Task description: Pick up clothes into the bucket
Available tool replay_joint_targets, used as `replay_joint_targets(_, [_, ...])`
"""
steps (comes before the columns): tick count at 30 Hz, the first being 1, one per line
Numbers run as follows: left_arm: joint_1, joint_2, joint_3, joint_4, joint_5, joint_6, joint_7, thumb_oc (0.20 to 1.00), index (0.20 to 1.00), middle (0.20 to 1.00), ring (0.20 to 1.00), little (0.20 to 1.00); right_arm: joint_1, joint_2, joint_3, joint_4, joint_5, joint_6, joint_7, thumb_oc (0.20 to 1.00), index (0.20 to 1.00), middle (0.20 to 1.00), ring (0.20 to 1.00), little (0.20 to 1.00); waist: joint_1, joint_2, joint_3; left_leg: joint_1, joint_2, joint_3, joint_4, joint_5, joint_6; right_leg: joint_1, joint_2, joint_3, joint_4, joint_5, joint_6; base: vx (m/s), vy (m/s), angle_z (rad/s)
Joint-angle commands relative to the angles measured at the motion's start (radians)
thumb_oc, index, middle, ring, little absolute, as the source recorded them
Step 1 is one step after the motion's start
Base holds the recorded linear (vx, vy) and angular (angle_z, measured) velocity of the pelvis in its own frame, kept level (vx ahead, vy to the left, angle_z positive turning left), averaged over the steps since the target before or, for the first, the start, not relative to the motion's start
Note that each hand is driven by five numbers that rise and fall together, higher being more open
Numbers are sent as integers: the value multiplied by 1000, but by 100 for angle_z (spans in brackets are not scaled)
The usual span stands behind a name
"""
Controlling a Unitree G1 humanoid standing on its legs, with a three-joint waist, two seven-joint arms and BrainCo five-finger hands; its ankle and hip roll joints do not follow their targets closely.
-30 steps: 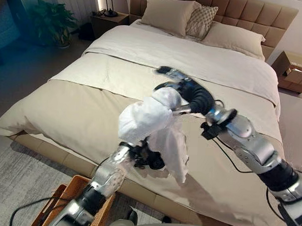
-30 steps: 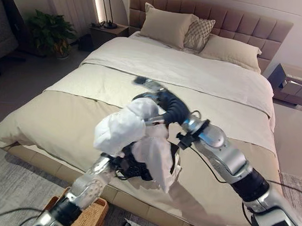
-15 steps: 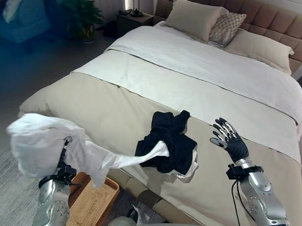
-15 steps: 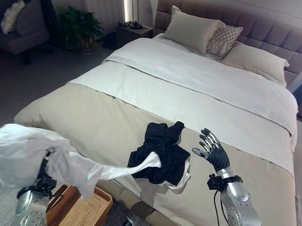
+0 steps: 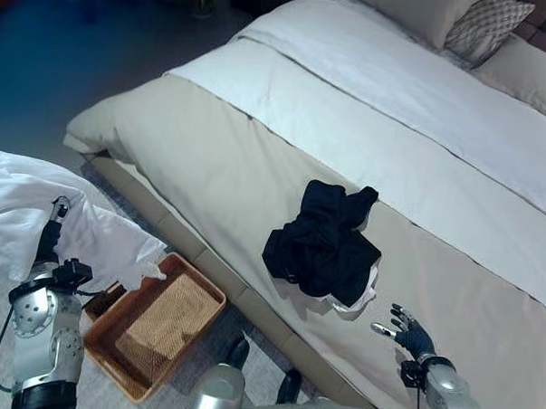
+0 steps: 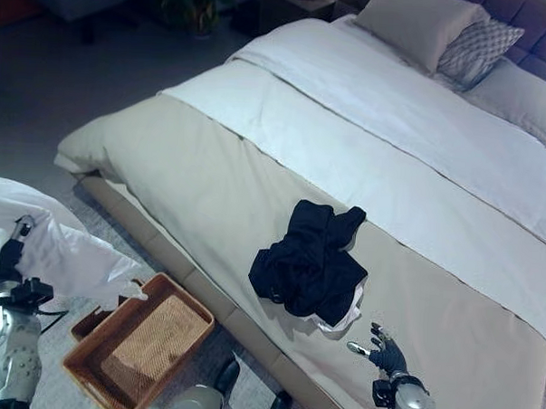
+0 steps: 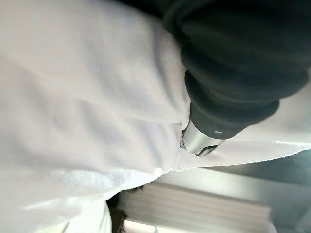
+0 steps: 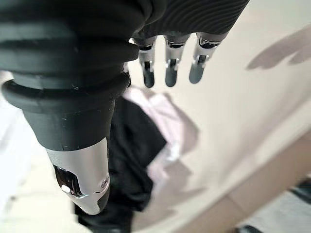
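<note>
White garment (image 5: 37,217) draped over left hand (image 7: 199,138); basket (image 5: 154,331) beside it.

head cameras overlook bed (image 5: 256,177); wrist cameras close

Left hand (image 7: 228,97) fingers buried in white garment (image 5: 37,212)

Large bed (image 6: 210,193) with a beige duvet and a wide white sheet band (image 6: 393,146) folded across its upper part. Plain beige pillow (image 6: 412,25) at the head end, grey checked cushion (image 6: 484,46) just beside it, another pale pillow (image 6: 536,89) near the edge. Grey carpet (image 5: 203,364) along the bed's foot, dark floor (image 6: 70,87) beyond.
</note>
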Motion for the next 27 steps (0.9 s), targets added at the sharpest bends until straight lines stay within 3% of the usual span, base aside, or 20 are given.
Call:
replay_joint_targets(1, [-92,93,-18,21,6,-63,12,200,200,200,200,200,-62,-15,49,8,-47,-33,-39,1000,1000,1000,1000,1000,10,-2,26,-87,-29,37,91,-21,66,-124,-72,27,135,52,39,-115,20,29])
replay_joint_targets(8, [-284,145,-168,250,-8,-49,60,200,200,200,200,200,-116,-17,101,136,-52,-43,-100,1000,1000,1000,1000,1000,-16,-7,110,-225,-43,-32,153,5,57,-242,-94,-24,240,12,28,-107,16,32])
replay_joint_targets(20, [-402,138,-261,396,23,-45,151,200,200,200,200,200,-158,-11,132,166,6,-74,-181,1000,1000,1000,1000,1000,-41,-27,212,-337,-29,-66,148,47,28,-362,-96,-64,280,-8,10,-47,-16,16])
replay_joint_targets(27, [-486,144,-317,540,64,-28,209,200,200,200,200,200,-185,-13,174,105,44,-102,-209,1000,1000,1000,1000,1000,-78,-60,255,-427,-22,-53,223,1,21,-456,-85,-38,336,-39,6,-8,-46,6])
